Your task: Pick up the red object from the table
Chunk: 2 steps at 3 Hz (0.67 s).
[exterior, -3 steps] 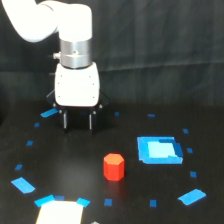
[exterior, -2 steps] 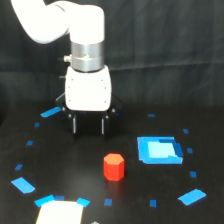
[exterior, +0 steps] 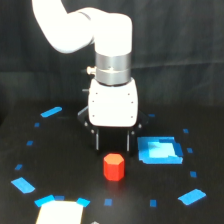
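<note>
The red object [exterior: 114, 167] is a small red-orange faceted block standing on the black table [exterior: 65, 160], low in the middle of the exterior view. My gripper [exterior: 113, 141] hangs from the white arm directly behind and above it. Its two dark fingers point down, spread apart, with nothing between them. The fingertips end just above and behind the block's top, not touching it as far as I can tell.
A blue flat square [exterior: 159, 150] lies right of the block. Small blue tape marks [exterior: 51, 112] dot the table around it. A pale patch edged in blue [exterior: 59, 210] sits at the front left. A dark curtain backs the scene.
The arm has swung from the exterior view's left toward the right and nearer, so the gripper now stands right over the red object. The block has not moved.
</note>
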Motion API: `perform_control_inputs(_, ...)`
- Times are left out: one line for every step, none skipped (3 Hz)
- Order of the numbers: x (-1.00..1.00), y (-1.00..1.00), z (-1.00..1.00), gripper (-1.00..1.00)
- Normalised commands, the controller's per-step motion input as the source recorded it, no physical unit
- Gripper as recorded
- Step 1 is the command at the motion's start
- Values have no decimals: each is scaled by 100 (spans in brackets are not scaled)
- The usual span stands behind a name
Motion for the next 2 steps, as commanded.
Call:
perform_control_inputs(-17,-100,-74,79)
perform_control_inputs(36,-100,-100,-94)
